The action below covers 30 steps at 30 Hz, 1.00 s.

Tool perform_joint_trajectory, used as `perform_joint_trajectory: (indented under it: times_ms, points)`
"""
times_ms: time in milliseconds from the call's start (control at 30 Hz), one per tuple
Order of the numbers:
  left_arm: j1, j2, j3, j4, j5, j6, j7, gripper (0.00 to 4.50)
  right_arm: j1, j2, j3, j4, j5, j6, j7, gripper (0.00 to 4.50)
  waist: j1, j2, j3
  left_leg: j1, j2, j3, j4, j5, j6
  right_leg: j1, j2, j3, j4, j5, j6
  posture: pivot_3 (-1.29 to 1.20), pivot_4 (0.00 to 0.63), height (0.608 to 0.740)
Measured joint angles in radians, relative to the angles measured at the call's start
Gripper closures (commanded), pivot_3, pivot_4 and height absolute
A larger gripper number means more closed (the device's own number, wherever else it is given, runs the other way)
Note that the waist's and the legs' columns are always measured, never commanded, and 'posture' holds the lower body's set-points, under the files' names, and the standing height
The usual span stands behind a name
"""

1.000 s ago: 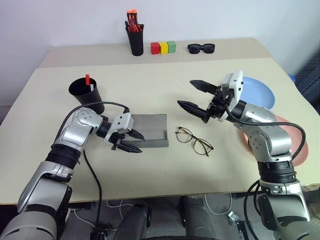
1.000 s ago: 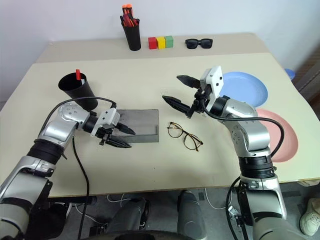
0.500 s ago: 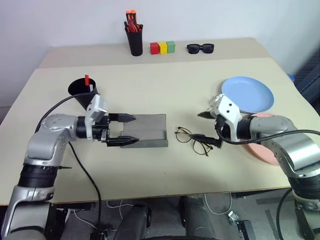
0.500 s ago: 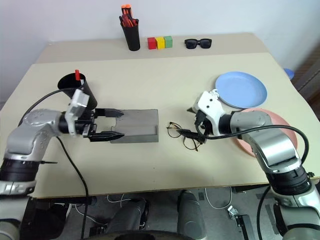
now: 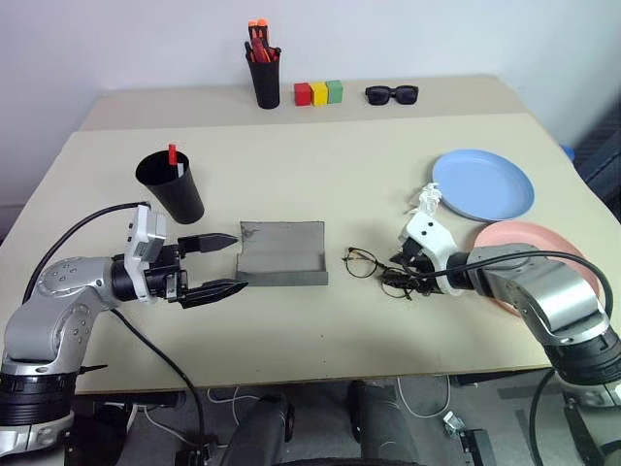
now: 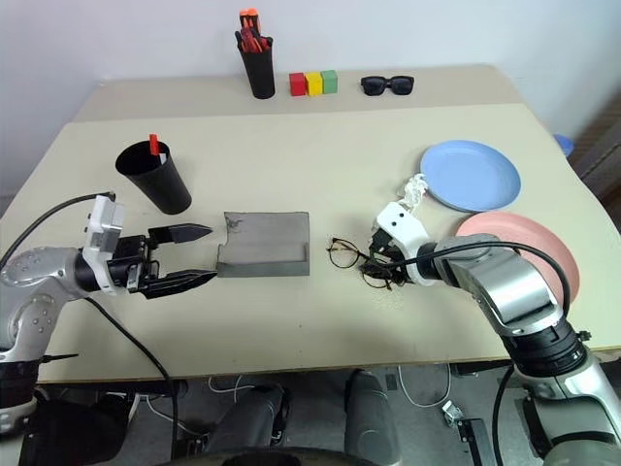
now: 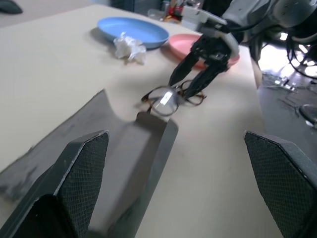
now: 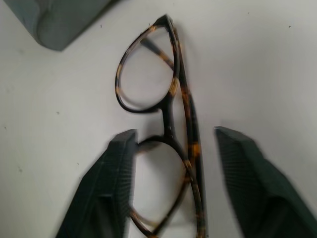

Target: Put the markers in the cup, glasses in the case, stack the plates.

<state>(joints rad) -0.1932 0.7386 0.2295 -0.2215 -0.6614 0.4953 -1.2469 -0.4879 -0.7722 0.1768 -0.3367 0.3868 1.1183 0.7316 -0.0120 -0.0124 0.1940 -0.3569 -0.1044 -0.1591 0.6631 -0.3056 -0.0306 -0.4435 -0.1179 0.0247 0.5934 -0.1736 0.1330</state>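
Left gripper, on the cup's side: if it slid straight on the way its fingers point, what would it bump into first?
Most likely the right gripper; the open grey case lies just ahead of the left gripper, but it would pass over the case.

Right gripper (image 5: 406,275) drops from above the table's centre-right down onto the glasses (image 5: 374,267), fingers now straddling the frame's right lens. Left gripper (image 5: 221,262) backs off the open case (image 5: 281,252) toward lower left, jaws wider, now clear of it.

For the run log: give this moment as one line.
left gripper: open beside case | right gripper: closing, straddling glasses | plates: unstacked
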Motion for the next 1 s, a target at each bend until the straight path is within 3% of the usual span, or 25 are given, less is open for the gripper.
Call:
perform_joint_trajectory:
  times_ms: [100, 200, 300, 333, 667, 867, 1000]
  points:
    - [0.0, 0.0, -0.003, -0.01, -0.006, 0.008, 0.025, 0.0, -0.006, 0.003, 0.0, 0.01, 0.003, 0.01, 0.001, 1.83, 0.001, 0.0, 0.0, 0.0, 0.0, 0.0, 0.0, 0.0, 0.0, 0.0, 0.0, 0.0, 0.0, 0.0, 0.0, 0.0, 0.15, 0.74]
    - [0.0, 0.0, -0.01, -0.016, -0.01, 0.016, 0.036, 0.0, -0.006, 0.005, 0.005, 0.012, 0.006, 0.01, 0.0, 2.69, 0.001, 0.0, 0.0, 0.0, 0.0, 0.0, 0.0, 0.0, 0.0, 0.0, 0.0, 0.0, 0.0, 0.0, 0.0, 0.0, 0.15, 0.74]
    - [0.0, 0.0, -0.011, -0.016, -0.014, 0.016, 0.048, 0.0, -0.01, 0.004, 0.013, 0.02, -0.01, -0.005, 0.0, 4.16, 0.001, 0.0, 0.0, 0.0, 0.0, 0.0, 0.0, 0.0, 0.0, 0.0, 0.0, 0.0, 0.0, 0.0, 0.0, 0.0, 0.15, 0.74]
    - [-0.003, 0.0, -0.012, -0.016, -0.016, 0.016, 0.05, 0.0, -0.018, 0.002, 0.015, 0.02, -0.016, -0.013, 0.001, 4.46, 0.001, 0.0, 0.0, 0.0, 0.0, 0.0, 0.0, 0.0, 0.0, 0.0, 0.0, 0.0, 0.0, 0.0, 0.0, 0.0, 0.15, 0.74]
    - [-0.003, 0.008, -0.004, -0.016, -0.033, 0.024, 0.057, 0.0, -0.085, 0.037, 0.018, 0.051, -0.017, -0.016, 0.005, 4.46, -0.002, 0.0, 0.0, 0.0, 0.0, 0.0, 0.0, 0.0, 0.0, 0.0, 0.0, 0.0, 0.0, 0.0, 0.0, 0.0, 0.15, 0.74]
    - [0.07, 0.059, 0.1, -0.015, -0.063, 0.037, 0.073, 0.0, -0.256, 0.228, -0.046, 0.067, 0.028, -0.028, -0.047, 4.46, -0.005, 0.0, 0.0, 0.0, 0.001, -0.001, -0.001, 0.0, 0.0, -0.001, 0.001, 0.0, 0.0, 0.0, 0.0, 0.0, 0.15, 0.74]
    - [0.114, 0.069, 0.145, -0.011, -0.07, 0.038, 0.077, 0.0, -0.289, 0.394, -0.05, 0.067, 0.054, -0.054, -0.094, 4.46, -0.001, 0.0, 0.0, 0.0, 0.001, -0.001, -0.002, 0.0, 0.0, -0.001, 0.001, 0.0, 0.0, 0.0, 0.0, 0.0, 0.15, 0.74]
